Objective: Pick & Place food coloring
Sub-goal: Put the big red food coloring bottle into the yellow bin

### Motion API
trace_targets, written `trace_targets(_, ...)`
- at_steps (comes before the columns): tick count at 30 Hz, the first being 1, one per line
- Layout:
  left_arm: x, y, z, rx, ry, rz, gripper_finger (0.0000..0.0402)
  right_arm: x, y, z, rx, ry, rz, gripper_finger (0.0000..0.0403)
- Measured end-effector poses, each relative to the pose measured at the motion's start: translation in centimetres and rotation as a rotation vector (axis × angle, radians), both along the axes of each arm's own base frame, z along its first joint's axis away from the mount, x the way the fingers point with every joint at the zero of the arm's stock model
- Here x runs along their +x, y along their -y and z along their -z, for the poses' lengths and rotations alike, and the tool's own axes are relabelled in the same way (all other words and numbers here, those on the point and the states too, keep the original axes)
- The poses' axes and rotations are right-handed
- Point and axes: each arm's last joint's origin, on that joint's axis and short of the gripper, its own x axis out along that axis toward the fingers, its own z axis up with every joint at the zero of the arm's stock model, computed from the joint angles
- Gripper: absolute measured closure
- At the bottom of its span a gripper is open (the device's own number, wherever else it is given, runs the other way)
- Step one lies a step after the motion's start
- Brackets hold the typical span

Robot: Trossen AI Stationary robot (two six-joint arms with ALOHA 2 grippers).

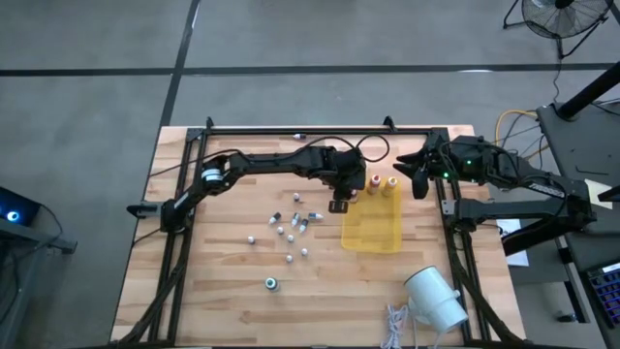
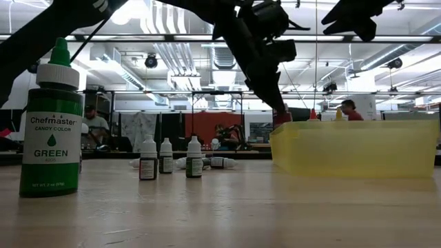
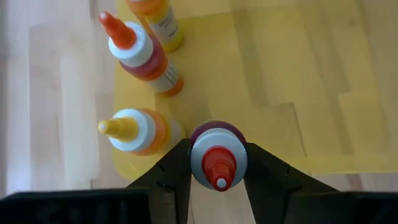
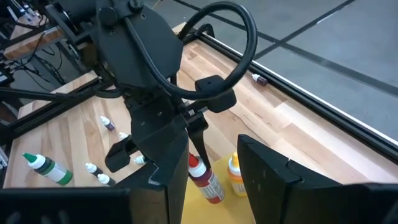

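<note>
Currently my left gripper (image 3: 217, 180) is clamped on a red-capped bottle (image 3: 217, 163), fingers pressed against both sides of its white collar, at the far left corner of the yellow tray (image 1: 373, 229). From the left wrist view the bottle sits over the tray's rim, beside a yellow-tipped bottle (image 3: 134, 129); an orange-tipped bottle (image 3: 142, 55) and another orange bottle (image 3: 155, 18) stand farther along the same side. I cannot tell whether the held bottle touches the tray floor.

My right gripper (image 1: 418, 174) waits off the tray's far corner, jaws partly apart, holding nothing.

On the counter (image 1: 223, 281), small vials (image 1: 291, 228) lie scattered left of the tray, some upright, some tipped. A green-capped bottle (image 1: 272, 283) stands alone nearer the front edge. A white cylinder (image 1: 436, 296) lies near the front right corner.
</note>
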Motion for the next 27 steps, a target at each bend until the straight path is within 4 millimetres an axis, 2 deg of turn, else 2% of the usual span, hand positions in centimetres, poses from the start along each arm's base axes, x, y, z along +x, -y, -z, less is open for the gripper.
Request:
trace_targets(16, -0.03, -0.10, 0.06, 0.003, -0.003, -0.001, 0.0302, 0.08, 0.02, 0.44, 0.004, -0.013, -0.001, 0.0275)
trace_targets(27, -0.08, -0.35, 0.29, 0.010, -0.007, -0.013, 0.0284, 0.08, 0.01, 0.44, 0.004, -0.013, -0.001, 0.0275)
